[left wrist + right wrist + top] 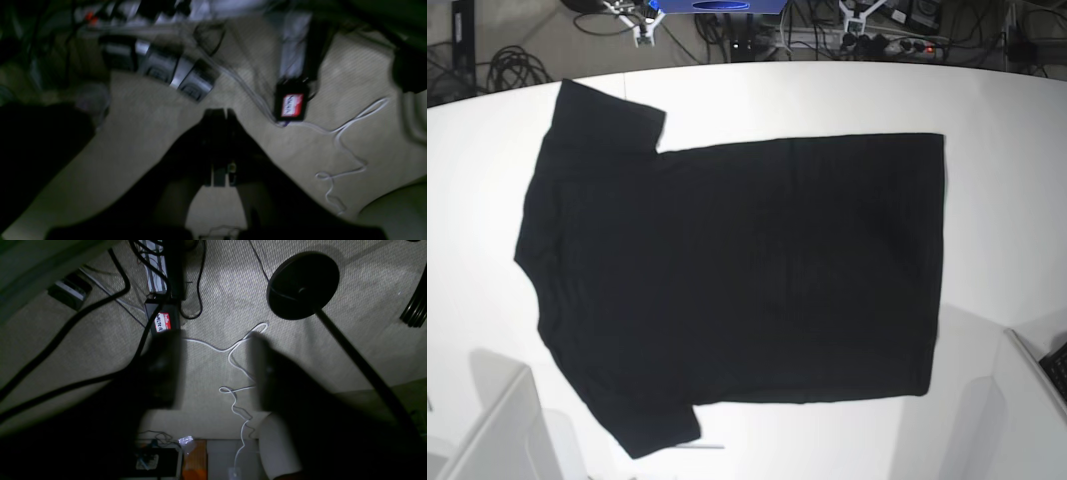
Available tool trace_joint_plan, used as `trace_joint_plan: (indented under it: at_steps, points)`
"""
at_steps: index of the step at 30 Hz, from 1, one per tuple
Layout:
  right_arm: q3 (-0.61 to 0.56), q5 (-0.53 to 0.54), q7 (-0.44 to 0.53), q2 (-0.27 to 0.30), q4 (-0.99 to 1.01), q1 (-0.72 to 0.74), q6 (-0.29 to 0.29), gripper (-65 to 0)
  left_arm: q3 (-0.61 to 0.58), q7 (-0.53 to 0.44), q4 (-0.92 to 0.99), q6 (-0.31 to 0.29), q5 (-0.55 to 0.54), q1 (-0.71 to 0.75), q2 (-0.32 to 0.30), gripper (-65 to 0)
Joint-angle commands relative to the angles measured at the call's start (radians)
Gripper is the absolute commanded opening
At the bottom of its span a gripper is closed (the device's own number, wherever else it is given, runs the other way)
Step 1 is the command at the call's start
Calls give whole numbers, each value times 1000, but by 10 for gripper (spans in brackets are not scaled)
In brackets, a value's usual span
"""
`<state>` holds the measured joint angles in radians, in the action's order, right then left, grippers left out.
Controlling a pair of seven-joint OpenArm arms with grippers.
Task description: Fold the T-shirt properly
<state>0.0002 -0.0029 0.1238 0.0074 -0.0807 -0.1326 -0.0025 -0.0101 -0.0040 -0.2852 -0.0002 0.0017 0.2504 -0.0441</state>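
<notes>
The T-shirt lies spread flat on the white table in the base view. It is plain black on the side that shows, with the collar end to the left, a sleeve at upper left, another at lower left, and the hem to the right. Neither gripper appears in the base view. In the left wrist view my left gripper has its fingers pressed together with nothing between them, above beige carpet. My right gripper stands open in the right wrist view, and carpet shows between its dark fingers.
Both wrist views look at carpet with a loose white cable, a power strip, a black box with a red-and-white label and a round black stand base. Cables run behind the table. White frame parts stand at its near corners.
</notes>
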Motion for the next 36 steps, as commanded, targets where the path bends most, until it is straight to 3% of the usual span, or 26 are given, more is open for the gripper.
trace_joint_plan:
  at_steps: [1, 4, 8, 13, 15, 17, 21, 23, 24, 26, 28, 31, 34, 36]
  points:
    - [-2, -1, -3, 1, -15, -26, -3, -237, -1, -4, -3, -4, -1, 2, 0, -650]
    - [-2, -1, -3, 3, -75, -58, -3, -330, 11, -4, -3, -4, -2, -4, 0, -648]
    - [2, 4, -3, 4, -89, -68, -3, -650, 12, -6, -3, -4, -18, -6, 0, -648]
    - [4, 5, -3, 4, -89, -72, -4, -650, -1, -4, -3, -19, -167, -6, 0, -635]
    - [4, 5, -3, 3, -90, -78, -4, -650, -1, -3, -3, -94, -217, -6, 0, -551]
    - [-1, 2, -2, 3, -97, -91, -4, -650, -1, -3, -3, -151, -266, -6, -10, -425]
    - [4, 4, -2, 7, -97, -92, -4, -650, -1, -4, -6, -217, -294, -6, -15, -155]
    - [-1, 4, -2, 7, -97, -91, -4, -650, -1, -6, -6, -229, -294, -6, -15, -81]
    - [-1, 2, -2, 7, -97, -89, -4, -650, -1, -8, -6, -229, -294, -6, -15, -86]
    - [-1, 1, -2, 6, -101, -88, -4, -650, -1, -60, -3, -229, -294, -4, -15, -160]
    - [-2, 1, -2, 4, -124, -89, -4, -650, -3, -133, 1, -229, -294, 3, -15, -313]
    - [-2, 1, -2, 6, -152, -92, -4, -650, -3, -207, 68, -228, -246, -3, -15, -643]
    - [-1, 1, -2, 9, -155, -92, -4, -650, -1, -278, 113, -222, -79, -3, -17, -650]
    - [2, 2, -2, 9, -169, -95, -4, -650, -1, -328, 116, -166, 36, 7, -32, -650]
